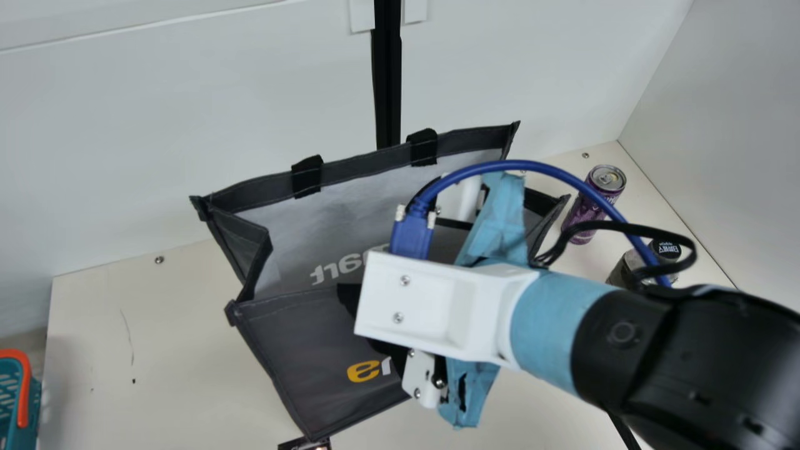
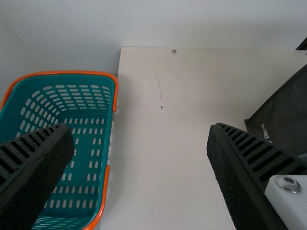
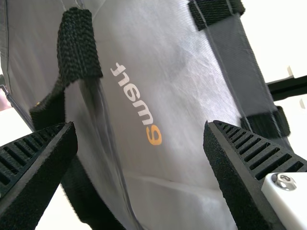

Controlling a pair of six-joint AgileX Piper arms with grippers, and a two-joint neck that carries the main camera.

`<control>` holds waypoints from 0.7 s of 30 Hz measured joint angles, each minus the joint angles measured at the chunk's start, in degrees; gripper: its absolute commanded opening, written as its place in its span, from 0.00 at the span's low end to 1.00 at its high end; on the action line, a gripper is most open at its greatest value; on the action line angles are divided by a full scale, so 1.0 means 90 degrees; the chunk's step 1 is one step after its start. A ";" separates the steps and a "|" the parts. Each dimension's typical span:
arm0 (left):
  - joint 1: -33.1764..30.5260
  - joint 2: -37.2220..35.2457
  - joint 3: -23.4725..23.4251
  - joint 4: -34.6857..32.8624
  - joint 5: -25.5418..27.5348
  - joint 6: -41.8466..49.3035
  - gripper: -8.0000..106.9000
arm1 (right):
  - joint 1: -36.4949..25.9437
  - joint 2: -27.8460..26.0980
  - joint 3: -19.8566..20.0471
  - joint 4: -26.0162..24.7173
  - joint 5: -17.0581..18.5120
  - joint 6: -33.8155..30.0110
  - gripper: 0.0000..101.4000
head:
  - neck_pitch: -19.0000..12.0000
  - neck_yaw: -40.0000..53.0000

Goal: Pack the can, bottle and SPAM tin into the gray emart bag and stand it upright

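In the main view my right gripper (image 1: pixel 431 312) hangs over the open mouth of the gray emart bag (image 1: pixel 312 350), its housing covering part of the opening. The bag's far wall rises with two black handle loops. In the right wrist view my right gripper (image 3: pixel 139 128) is open, with the bag's inner wall (image 3: pixel 182 153) behind the gap and a handle strap (image 3: pixel 79 48) by one finger. A purple can (image 1: pixel 587 209) and a black-capped bottle (image 1: pixel 624 269) stand right of the bag, the bottle partly behind the arm. My left gripper (image 2: pixel 139 127) is open and holds nothing.
A teal basket with orange handles (image 2: pixel 111 81) stands at the table's left end. White walls (image 1: pixel 187 125) rise behind the bag and at the right. A small dark printed item (image 1: pixel 304 444) peeks in at the main view's bottom edge.
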 measured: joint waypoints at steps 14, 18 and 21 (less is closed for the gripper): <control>0.0000 0.0000 0.0000 0.0000 0.0000 0.0000 0.85 | -0.0341 -0.0566 -0.0200 0.0489 -0.0007 -0.0053 0.94 | 0.0000 0.0010; 0.0000 0.0000 0.0000 0.0000 0.0000 0.0000 0.85 | -0.0602 -0.0749 -0.0256 0.0661 -0.0008 -0.0117 0.94 | 0.0000 0.0000; 0.0000 0.0000 0.0000 0.0000 0.0000 0.0000 0.85 | -0.0853 -0.0904 -0.0279 0.0849 -0.0005 -0.0204 0.94 | -0.0010 0.0000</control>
